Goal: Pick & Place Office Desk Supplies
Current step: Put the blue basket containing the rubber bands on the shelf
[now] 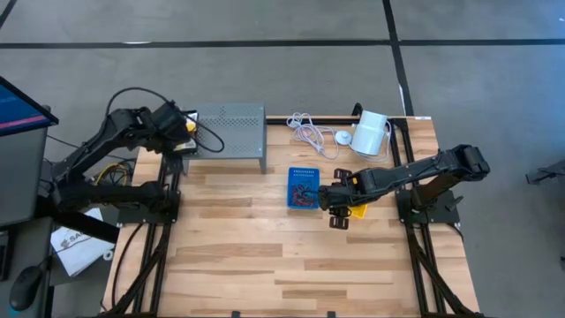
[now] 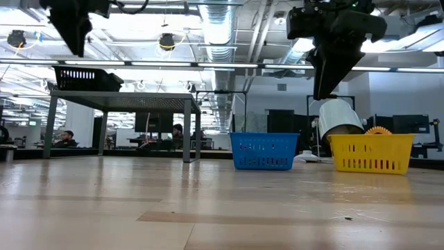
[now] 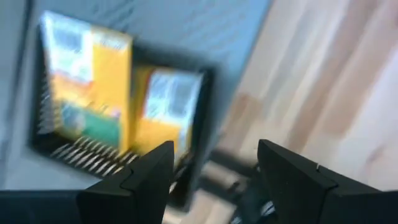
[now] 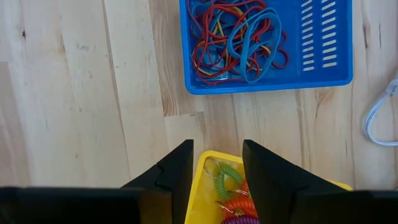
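Observation:
A black bin (image 3: 210, 106) sits on a grey perforated stand (image 1: 231, 126) at the table's far left and holds two yellow card packets (image 3: 111, 74). My left gripper (image 3: 214, 152) hovers open and empty above and beside this bin. A blue bin (image 4: 323, 78) near the table's middle holds several thin red, blue and yellow loops (image 4: 239, 37). A yellow bin (image 4: 208, 186) to its right holds green, orange and purple coiled loops (image 4: 231, 193). My right gripper (image 4: 217, 152) hangs open and empty just above the yellow bin (image 1: 360, 210).
A white cylinder device (image 1: 371, 132) and a coiled white cable (image 1: 309, 132) lie at the table's far edge, behind the blue bin (image 1: 303, 188). Bare wood fills the near half of the table (image 1: 282, 265). In the low view, people sit in the room beyond the table.

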